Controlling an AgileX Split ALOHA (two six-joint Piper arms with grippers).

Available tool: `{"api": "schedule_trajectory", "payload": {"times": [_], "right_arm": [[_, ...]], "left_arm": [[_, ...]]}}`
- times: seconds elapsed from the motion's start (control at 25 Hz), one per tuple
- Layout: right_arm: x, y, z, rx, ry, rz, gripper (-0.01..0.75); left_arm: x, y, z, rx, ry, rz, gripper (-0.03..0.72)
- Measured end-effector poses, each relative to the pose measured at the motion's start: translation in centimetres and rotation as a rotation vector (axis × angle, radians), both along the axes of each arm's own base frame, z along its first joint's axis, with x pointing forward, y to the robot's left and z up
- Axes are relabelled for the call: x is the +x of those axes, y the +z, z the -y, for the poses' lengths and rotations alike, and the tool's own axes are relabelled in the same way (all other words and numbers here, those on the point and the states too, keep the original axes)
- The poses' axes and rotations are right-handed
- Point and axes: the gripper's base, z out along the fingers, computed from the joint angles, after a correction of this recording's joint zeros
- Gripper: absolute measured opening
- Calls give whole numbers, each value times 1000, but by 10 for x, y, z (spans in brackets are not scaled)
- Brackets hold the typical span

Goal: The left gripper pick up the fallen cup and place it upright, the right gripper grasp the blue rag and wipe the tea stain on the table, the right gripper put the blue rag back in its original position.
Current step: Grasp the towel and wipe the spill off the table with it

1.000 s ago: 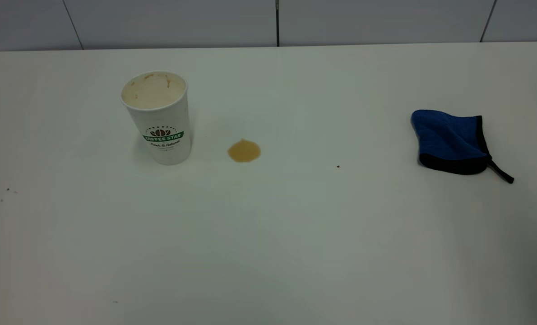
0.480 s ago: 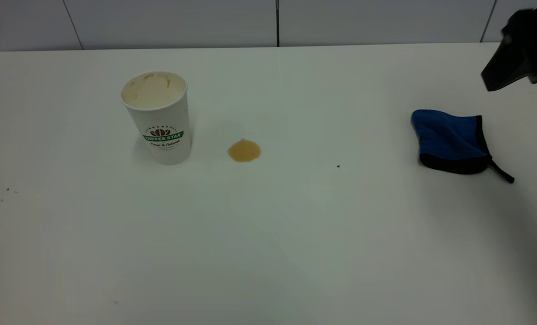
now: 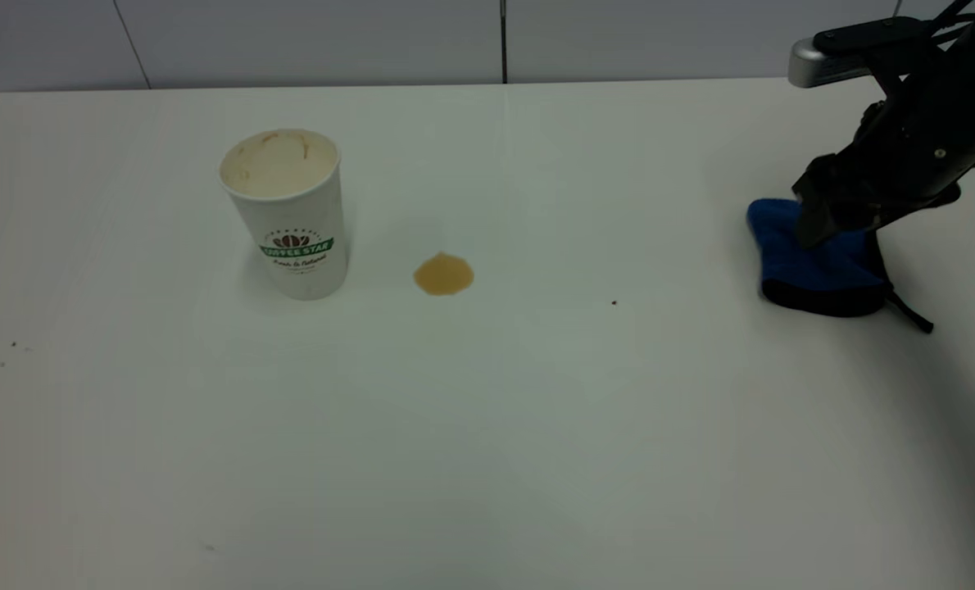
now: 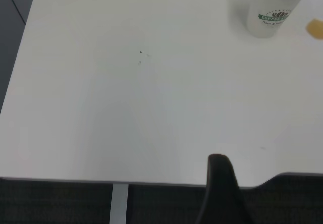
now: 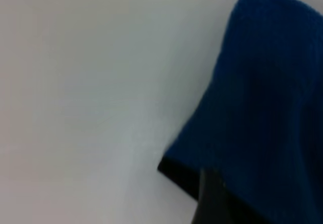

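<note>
The cup (image 3: 287,215) is standing upright on the white table (image 3: 487,426), with the tea stain (image 3: 443,274) lying just beside it. Grey wall panels (image 3: 307,41) are running behind the far edge. The blue rag (image 3: 815,266) is lying far to the right, and the right gripper (image 3: 815,223) is hanging over its upper part; how far open it is cannot be told.

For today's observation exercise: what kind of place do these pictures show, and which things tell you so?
Probably a robot test bench: a large smooth white table before plain grey wall panels, with a staged spill of a white paper cup, a brown tea stain and a fluffy blue rag.
</note>
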Motion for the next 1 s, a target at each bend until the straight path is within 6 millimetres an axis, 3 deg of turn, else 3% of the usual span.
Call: {"api": "schedule_trajectory", "payload": {"times": [0.2, 0.48, 0.6, 0.8, 0.88, 1.0], "right_arm": [[14, -22, 3, -25, -14, 25, 591], [12, -48, 5, -43, -44, 8, 551], [12, -50, 1, -37, -47, 6, 449], [12, -50, -19, -41, 0, 15, 84], [14, -50, -36, -46, 36, 32, 54], [14, -48, -82, -40, 140, 54, 51]], "left_arm": [[0, 0, 0, 0, 0, 0, 524], [0, 0, 0, 0, 0, 0, 524], [0, 0, 0, 0, 0, 0, 524], [0, 0, 0, 0, 0, 0, 524], [0, 0, 0, 0, 0, 0, 524], [0, 0, 0, 0, 0, 0, 524]]}}
